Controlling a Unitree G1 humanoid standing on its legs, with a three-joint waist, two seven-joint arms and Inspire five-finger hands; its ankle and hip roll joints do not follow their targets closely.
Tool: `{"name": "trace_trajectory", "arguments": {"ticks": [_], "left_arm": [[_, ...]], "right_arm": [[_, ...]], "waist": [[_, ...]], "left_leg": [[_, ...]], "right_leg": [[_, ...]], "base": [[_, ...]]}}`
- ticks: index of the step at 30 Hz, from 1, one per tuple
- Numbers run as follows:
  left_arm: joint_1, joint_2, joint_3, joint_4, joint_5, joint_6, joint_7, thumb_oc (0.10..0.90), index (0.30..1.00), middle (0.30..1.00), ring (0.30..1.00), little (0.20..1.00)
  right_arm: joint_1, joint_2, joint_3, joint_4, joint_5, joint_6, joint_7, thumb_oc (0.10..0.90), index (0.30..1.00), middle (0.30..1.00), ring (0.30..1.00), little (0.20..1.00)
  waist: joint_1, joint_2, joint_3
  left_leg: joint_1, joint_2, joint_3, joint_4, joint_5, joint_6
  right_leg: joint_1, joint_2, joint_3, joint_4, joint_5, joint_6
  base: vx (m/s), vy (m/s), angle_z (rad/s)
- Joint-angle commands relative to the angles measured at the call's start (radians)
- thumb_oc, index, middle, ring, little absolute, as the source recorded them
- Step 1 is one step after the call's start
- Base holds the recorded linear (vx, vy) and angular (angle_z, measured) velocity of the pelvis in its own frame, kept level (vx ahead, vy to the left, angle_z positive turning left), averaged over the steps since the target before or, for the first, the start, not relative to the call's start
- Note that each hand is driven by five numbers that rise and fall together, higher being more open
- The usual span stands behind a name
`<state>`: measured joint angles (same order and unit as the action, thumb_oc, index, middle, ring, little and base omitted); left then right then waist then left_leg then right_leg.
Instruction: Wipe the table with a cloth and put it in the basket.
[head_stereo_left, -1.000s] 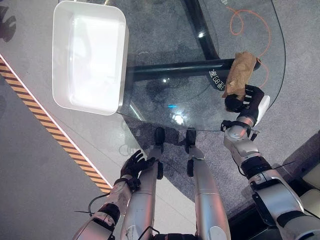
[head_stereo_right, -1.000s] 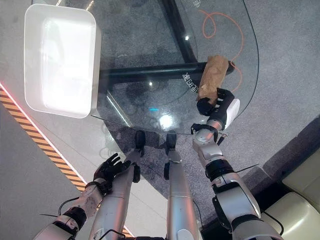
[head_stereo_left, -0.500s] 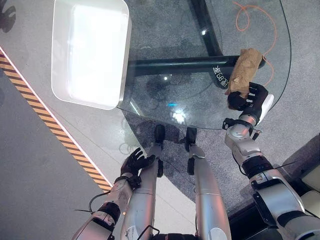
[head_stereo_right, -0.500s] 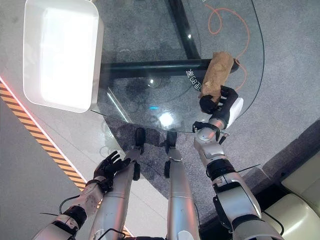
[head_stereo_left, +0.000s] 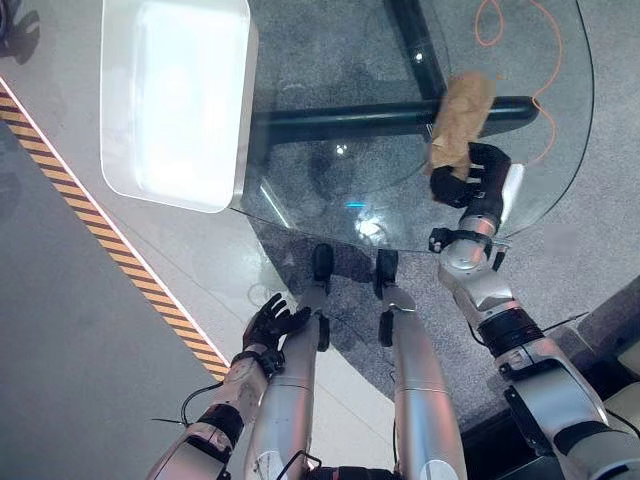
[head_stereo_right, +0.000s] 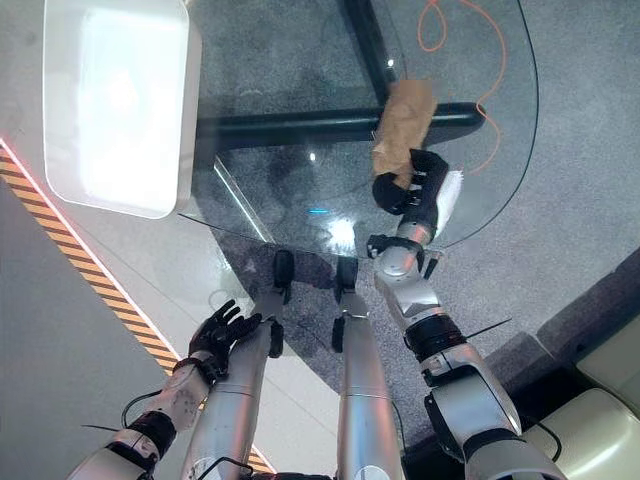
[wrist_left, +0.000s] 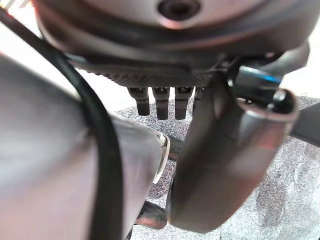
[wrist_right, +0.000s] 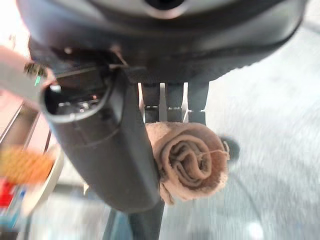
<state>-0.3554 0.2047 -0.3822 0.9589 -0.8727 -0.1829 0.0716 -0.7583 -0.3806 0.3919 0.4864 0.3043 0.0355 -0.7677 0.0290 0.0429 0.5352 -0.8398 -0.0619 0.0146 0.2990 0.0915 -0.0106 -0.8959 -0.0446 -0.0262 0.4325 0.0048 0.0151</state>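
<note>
You are holding the cloth above the round clear glass surface (head_stereo_left: 330, 150), with the white rectangular plastic basket (head_stereo_left: 175, 100) sitting on its far left side, so lower the cloth and drag flat and evenly toward that tub. The crumpled brown cloth (head_stereo_left: 458, 120) hangs in the air over the right part, its rolled end pinched in your right robot hand (head_stereo_left: 470, 180); hold that pinch firm. Your left robot hand (head_stereo_left: 270, 322) hangs spread below the surface's near edge.

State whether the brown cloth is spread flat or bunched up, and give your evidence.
Bunched up. The right hand grips one end of the cloth, and the right wrist view shows that end rolled into a tight spiral between thumb and fingers.
</note>
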Motion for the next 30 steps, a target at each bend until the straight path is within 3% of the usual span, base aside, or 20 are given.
{"name": "trace_trajectory", "arguments": {"ticks": [1,12,30], "left_arm": [[0.090,-0.089,-0.059,-0.014,-0.007,-0.006,-0.005,0.800,0.900,0.900,0.900,0.900],[0.096,-0.089,-0.064,-0.012,-0.010,-0.010,-0.006,0.800,0.900,0.900,0.900,0.900],[0.096,-0.075,-0.076,-0.020,0.002,0.000,-0.007,0.800,0.900,0.900,0.900,0.900]], "right_arm": [[-0.060,0.121,0.134,-0.152,-0.070,-0.026,0.113,0.100,0.300,0.300,0.300,0.200],[-0.059,0.150,0.190,-0.179,-0.098,-0.022,0.155,0.100,0.300,0.300,0.300,0.200],[-0.087,0.134,0.275,-0.180,-0.112,0.000,0.353,0.100,0.300,0.300,0.300,0.200]], "waist": [[0.038,0.033,-0.015],[0.048,0.037,-0.015],[0.062,0.036,-0.015]], "left_leg": [[-0.015,-0.069,0.007,0.101,-0.103,0.054],[-0.026,-0.072,0.002,0.109,-0.100,0.053],[-0.043,-0.072,0.001,0.126,-0.101,0.051]], "right_leg": [[0.012,-0.017,-0.066,-0.058,0.037,0.024],[-0.001,-0.017,-0.069,-0.045,0.034,0.026],[-0.019,-0.022,-0.079,-0.024,0.030,0.030]], "base": [[0.02,0.026,0.03],[0.02,0.013,0.10],[0.00,-0.001,0.02]]}}
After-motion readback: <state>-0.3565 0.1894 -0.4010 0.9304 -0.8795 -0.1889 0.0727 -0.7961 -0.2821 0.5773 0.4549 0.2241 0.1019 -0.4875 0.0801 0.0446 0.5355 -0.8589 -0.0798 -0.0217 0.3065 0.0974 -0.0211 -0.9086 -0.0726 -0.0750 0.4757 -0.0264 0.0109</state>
